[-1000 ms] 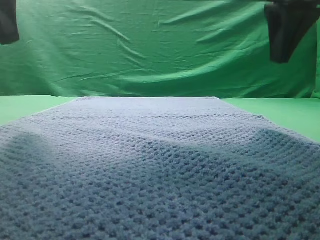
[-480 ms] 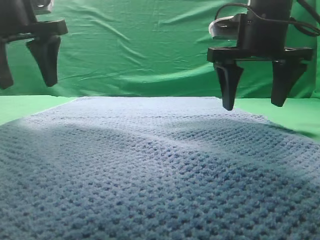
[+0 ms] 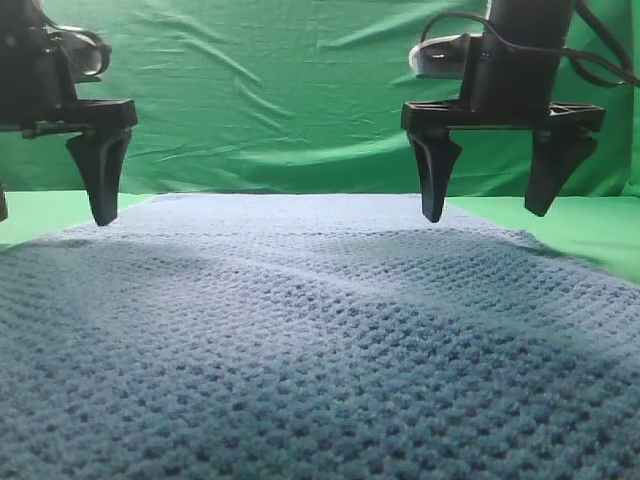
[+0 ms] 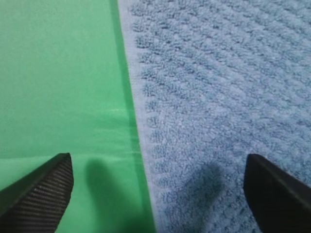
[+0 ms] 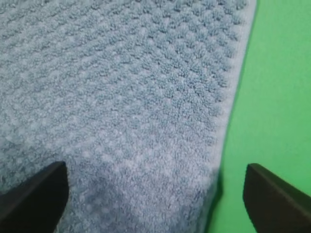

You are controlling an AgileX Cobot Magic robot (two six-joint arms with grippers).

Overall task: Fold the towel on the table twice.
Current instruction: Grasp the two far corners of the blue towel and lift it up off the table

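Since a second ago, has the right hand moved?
Yes. The right hand has come down into view with fingers spread, from the top corner to just above the towel's far edge.

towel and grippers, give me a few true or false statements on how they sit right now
1. The towel lies spread flat on the table. True.
2. The right gripper is shut on the towel's edge. False: its jaws stand wide open above the cloth, holding nothing.
3. In the left wrist view, the left gripper straddles the towel's edge, one fingertip over bare green and the other over cloth. True.
4. The towel is already folded in half. False: it shows as a single spread layer.
5. The left gripper is open. True.
6. The towel is smooth green cloth. False: it is blue-grey with a bumpy waffle weave.
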